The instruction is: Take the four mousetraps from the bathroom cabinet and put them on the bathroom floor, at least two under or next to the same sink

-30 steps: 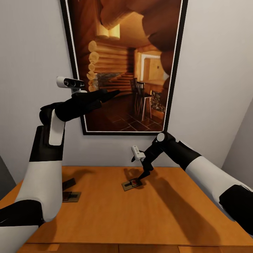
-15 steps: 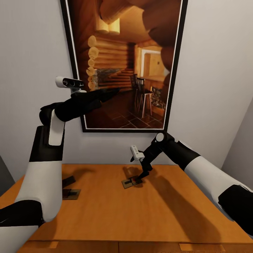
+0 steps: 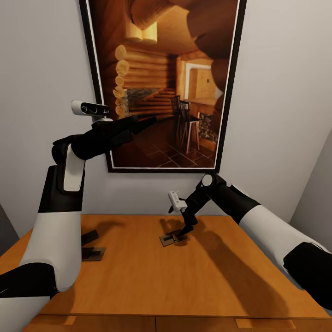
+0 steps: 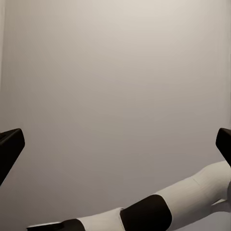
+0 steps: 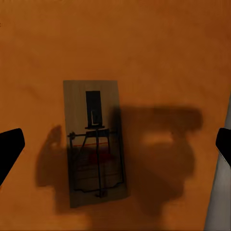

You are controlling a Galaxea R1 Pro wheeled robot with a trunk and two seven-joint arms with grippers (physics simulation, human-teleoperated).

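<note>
The orange-brown cabinet (image 3: 193,286) lies below me, and three mousetraps rest on its top. One mousetrap (image 3: 169,239) (image 5: 95,144) sits near the back middle, a flat wooden piece with thin dark wire. My right gripper (image 3: 183,230) hangs just above it, open, with its fingertips (image 5: 9,150) wide apart on either side and not touching it. Two more mousetraps (image 3: 93,253) (image 3: 90,238) lie at the left, partly behind my left arm. My left gripper (image 3: 148,121) is raised high in front of the wall, open and empty, its fingertips (image 4: 9,149) far apart.
A large black-framed picture of a log cabin interior (image 3: 166,83) hangs on the grey wall right behind the cabinet. Drawer fronts (image 3: 92,323) show at the near edge. A wall corner closes in at the far right (image 3: 318,184).
The whole view has shifted slightly, so the camera moved. My right gripper has edged a little to the left over the middle mousetrap. The left arm holds its raised pose.
</note>
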